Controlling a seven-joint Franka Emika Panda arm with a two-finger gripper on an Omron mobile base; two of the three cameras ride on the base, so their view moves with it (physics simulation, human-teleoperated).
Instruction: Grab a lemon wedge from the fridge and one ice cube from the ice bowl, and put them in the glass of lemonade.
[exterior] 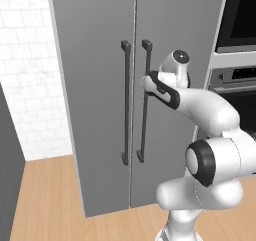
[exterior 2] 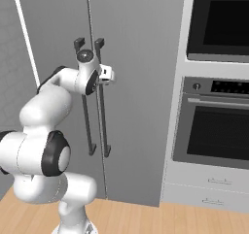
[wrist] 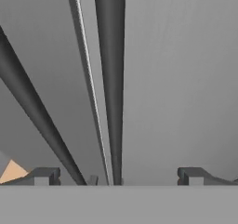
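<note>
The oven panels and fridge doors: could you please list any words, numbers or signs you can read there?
None can be read.
Oven control panel: tiny pale marks, too small and blurred to read.
Fridge doors and handles: plain, no label or brand.
Oven knob: no legible marking.

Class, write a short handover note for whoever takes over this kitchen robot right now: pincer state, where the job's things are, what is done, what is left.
Pincer: open, empty, fingertips near the right door's dark vertical bar handle.
Tall matte grey two-door fridge: both doors shut.
Done: arm brought up to the handles.
Left: close on the handle, pull the door open, fetch the lemon wedge, then an ice cube, put both in the lemonade glass.
</note>
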